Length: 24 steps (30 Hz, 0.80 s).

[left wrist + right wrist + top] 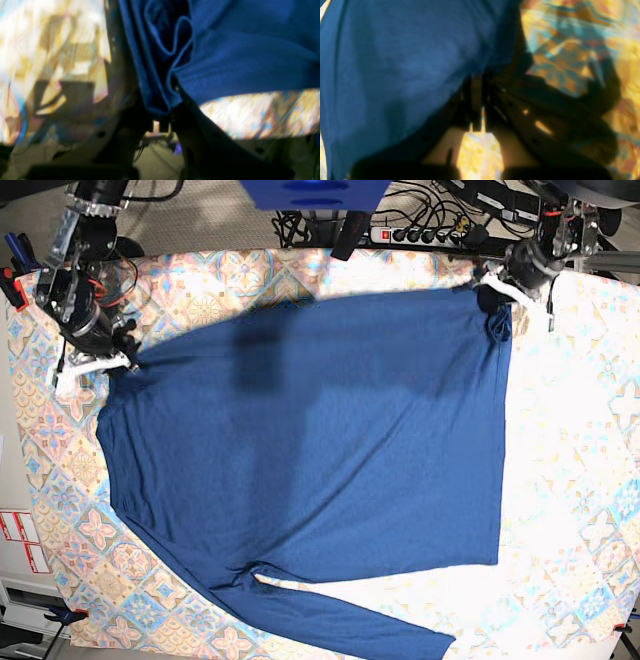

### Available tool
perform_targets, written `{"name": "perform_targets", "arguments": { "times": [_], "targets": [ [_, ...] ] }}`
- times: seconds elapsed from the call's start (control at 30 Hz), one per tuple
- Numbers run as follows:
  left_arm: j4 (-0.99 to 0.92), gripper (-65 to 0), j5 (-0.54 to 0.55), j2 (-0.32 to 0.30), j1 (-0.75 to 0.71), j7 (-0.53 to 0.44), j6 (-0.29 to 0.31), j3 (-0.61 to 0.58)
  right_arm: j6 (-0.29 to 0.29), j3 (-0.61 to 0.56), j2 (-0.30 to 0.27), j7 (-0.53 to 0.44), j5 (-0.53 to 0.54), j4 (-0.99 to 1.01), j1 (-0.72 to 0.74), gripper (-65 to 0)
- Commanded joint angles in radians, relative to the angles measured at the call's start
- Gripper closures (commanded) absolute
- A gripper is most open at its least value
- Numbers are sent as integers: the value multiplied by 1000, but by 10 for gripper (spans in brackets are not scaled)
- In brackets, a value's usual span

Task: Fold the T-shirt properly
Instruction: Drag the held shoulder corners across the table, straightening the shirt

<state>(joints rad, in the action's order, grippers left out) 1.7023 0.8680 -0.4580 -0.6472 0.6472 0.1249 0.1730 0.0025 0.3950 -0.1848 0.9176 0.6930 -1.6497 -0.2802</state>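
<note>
The dark navy T-shirt [320, 440] lies spread over the patterned cloth in the base view, with one long sleeve trailing along the front edge. My left gripper [495, 292] is at the back right, shut on the shirt's bunched corner, which shows pinched between the fingers in the left wrist view [165, 110]. My right gripper [112, 362] is at the left, shut on the shirt's edge there. In the right wrist view the fabric [395, 62] hangs from the closed jaws [477, 100]. The shirt's other sleeve is hidden.
A patterned tablecloth [580, 430] covers the table. A power strip [430, 228] and cables lie behind the back edge. Red clamps [10, 280] sit at the left edge. White labels [20, 540] hang off the table's left side.
</note>
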Motion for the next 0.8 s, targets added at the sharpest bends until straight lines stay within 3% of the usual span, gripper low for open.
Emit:
{"name": "perform_targets", "arguments": {
  "times": [0.0,0.13,0.47,0.6,0.67,0.77],
  "targets": [
    [20,0,7,-18,-10,-14,5,32,9,28,-12,-24,14,-24,9,-7],
    [20,0,7,-18,-15,-14,52,95,9,72,-12,-15,15,-24,9,-7],
    [17,0,12,5,83,-5,54,142,9,68,-11,-13,15,-10,118,-7],
    [17,0,10,28,88,-5,54,138,9,42,-11,33,15,-10,121,-11],
    [17,0,9,35,88,-5,54,138,9,42,-11,53,15,-10,115,-36],
    [15,0,6,52,88,15,54,136,9,42,-8,97,15,-10,112,-126]
  ]
}}
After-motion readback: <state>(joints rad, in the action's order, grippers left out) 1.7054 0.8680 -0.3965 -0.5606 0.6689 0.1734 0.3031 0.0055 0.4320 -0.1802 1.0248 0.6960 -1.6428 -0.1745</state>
